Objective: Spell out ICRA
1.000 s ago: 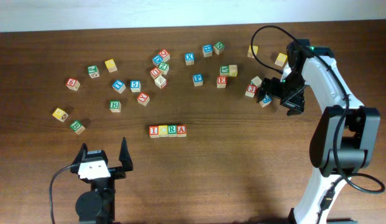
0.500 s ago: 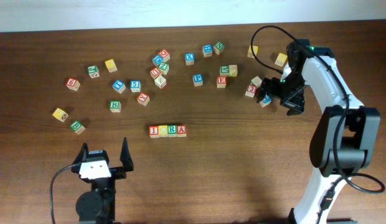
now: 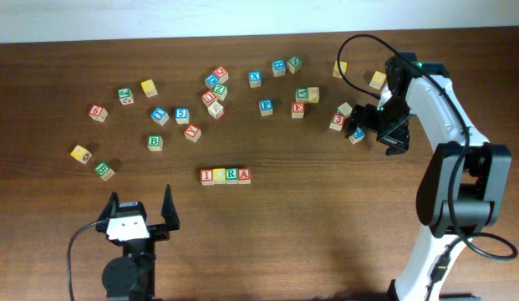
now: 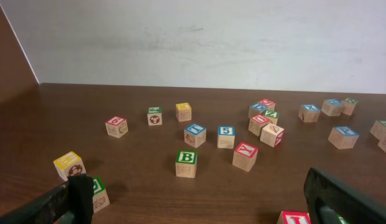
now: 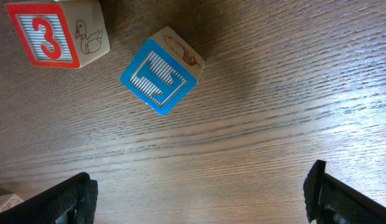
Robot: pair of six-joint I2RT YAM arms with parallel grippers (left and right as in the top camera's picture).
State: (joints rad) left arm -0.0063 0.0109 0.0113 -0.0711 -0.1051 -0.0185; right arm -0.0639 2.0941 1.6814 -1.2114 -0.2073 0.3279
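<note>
Four cubes sit touching in a straight line on the wooden table [image 3: 309,217], just in front of the left gripper [image 3: 140,199]: the I cube [image 3: 207,175], the yellow cube [image 3: 219,175], the R cube [image 3: 231,175] and the A cube [image 3: 244,175]. From above, the red "I", green "R" and red "A" can be read, but the yellow cube's letter cannot.

The left gripper hangs released, jaws spread wide with nothing between them, near the table's front edge. The line of four lies between it and a loose scatter of other cubes across the far half of the table. In that scatter are a green B cube [image 4: 186,163], a blue 5 cube [image 4: 226,136], a red E cube [image 3: 298,109] and a blue X cube [image 3: 255,79]. None of them touches the line.

At the right side, the right gripper [image 5: 199,190] is also released, fingers far apart and empty, low over the wood. Just ahead of it stands a blue cube [image 5: 161,71] turned cornerwise, its white striped letter hard to make out. A red 3 cube [image 5: 53,34] with a duck drawn on its side sits near the blue cube without touching it. A black cable [image 3: 351,58] loops above the right arm, and a white wall [image 4: 211,37] backs the table.
</note>
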